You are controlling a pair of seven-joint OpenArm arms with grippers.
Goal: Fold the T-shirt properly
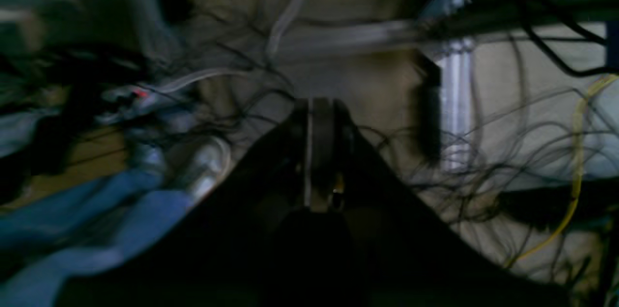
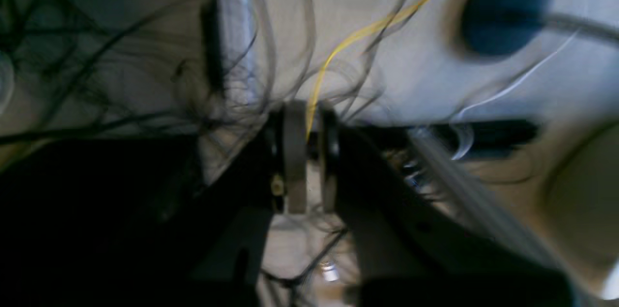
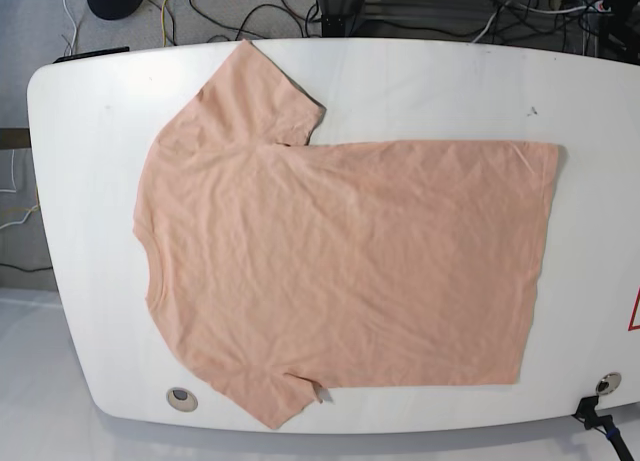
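I see the T-shirt (image 3: 340, 271) spread flat on the worktop (image 3: 80, 181), collar toward the base view's left, hem toward its right, one sleeve at the far edge, the other at the near edge.

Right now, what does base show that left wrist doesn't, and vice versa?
Base only: the peach T-shirt spread flat and unfolded on the white table, neck toward the image's left, hem toward its right; neither arm is in the frame. Left wrist only: the left pincer, shut and holding nothing, pointing at blurred floor clutter and away from the table. Both: tangled cables on the floor.
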